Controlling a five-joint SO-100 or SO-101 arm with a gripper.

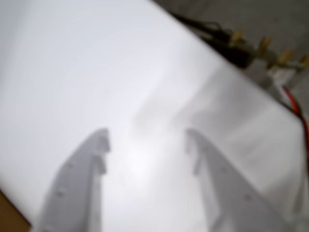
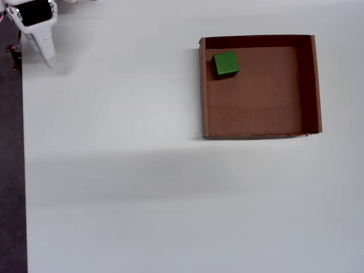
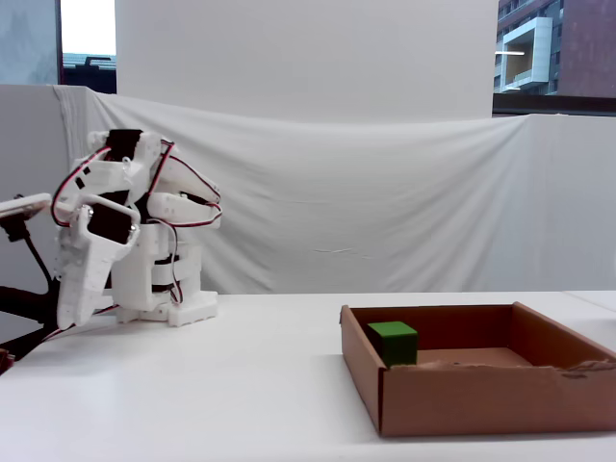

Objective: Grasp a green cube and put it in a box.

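The fingers [image 1: 100, 145] stand apart in the wrist view, two pale blurred prongs with only bare white bench [image 1: 96, 67] showing in the gap between them; nothing is held. In the overhead view the gripper [image 2: 46, 57] hangs at the top-left corner of the bench, pointing downward near the bench's left edge, and the fixed view shows the white arm [image 3: 125, 231] folded back on itself over its base, red wires looping across the joints. Well apart from the fingers, across a wide stretch of empty bench, sits the box [image 2: 315, 85], and the green cube [image 2: 226, 63] rests on its brown floor in the corner that the overhead view shows as upper left, close to both walls there. The fixed view agrees: the cube [image 3: 394, 343] stands upright inside the cardboard walls [image 3: 481, 399] at the end of the box nearer the arm. Judged from this, the placing step looks done and the arm seems to be parked at rest, so the task appears complete or nearly so. If anything is left, the next move calls only for settling the arm in its folded pose, with no reach toward the box needed.
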